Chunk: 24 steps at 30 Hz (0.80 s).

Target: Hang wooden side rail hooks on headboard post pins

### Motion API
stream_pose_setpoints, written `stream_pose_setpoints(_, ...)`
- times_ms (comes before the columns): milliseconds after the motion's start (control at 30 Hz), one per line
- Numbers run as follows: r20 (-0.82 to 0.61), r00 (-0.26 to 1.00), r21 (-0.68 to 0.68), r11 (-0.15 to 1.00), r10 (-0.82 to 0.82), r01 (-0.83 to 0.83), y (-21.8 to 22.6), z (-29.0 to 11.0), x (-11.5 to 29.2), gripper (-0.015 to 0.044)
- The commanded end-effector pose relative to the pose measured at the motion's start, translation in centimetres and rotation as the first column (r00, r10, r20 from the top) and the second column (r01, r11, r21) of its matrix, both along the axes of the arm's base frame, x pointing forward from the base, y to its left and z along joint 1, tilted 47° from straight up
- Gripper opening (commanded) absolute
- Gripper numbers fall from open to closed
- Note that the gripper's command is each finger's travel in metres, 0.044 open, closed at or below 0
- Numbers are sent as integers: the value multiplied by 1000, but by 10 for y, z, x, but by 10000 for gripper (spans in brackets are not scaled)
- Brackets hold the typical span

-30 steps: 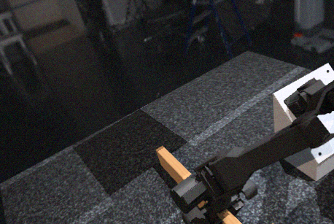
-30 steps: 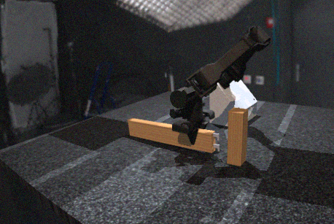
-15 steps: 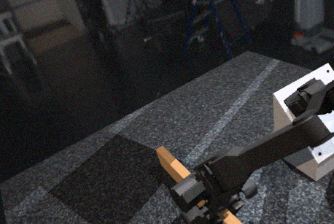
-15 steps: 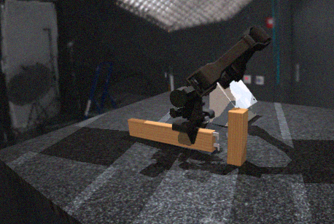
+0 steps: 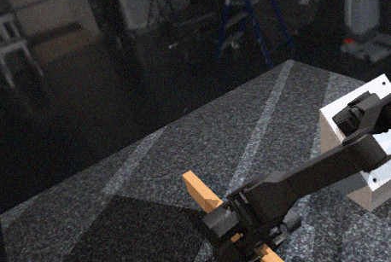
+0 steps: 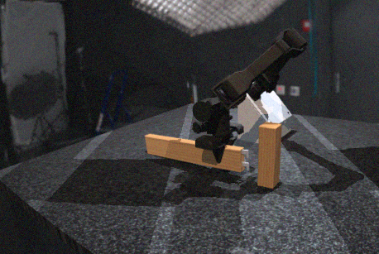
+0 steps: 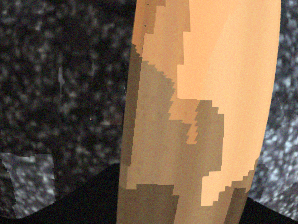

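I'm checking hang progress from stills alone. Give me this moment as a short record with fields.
gripper: shut on the side rail
side rail: wooden, held nearer its hooked end, tilted
steel hooks: on the rail's end, facing the post, short of it
headboard post: upright on the table, right of the rail in the exterior view
hooks on pins: not yet; slot and pins not visible
rail's far end: low; contact with the table unclear
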State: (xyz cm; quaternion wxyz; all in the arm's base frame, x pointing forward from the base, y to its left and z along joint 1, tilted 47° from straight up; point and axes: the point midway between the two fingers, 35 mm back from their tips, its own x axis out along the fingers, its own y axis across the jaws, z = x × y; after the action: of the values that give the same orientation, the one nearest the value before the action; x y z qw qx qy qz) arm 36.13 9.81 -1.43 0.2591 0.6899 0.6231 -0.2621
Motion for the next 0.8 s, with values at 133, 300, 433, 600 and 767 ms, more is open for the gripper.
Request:
stream_pose_setpoints(133, 5, 1000, -1, 1000, -10, 10, -2, 2, 4, 0)
stream_pose_setpoints(300, 5, 1000, -1, 1000, -10, 10, -1, 2, 5, 0)
stream_pose_setpoints(433, 5, 1000, -1, 1000, -10, 10, -1, 3, 5, 0)
stream_pose_setpoints(600, 5, 1000, -1, 1000, -10, 10, -1, 4, 6, 0)
stream_pose_setpoints(767, 5, 1000, -1, 1000, -10, 10, -1, 5, 6, 0)
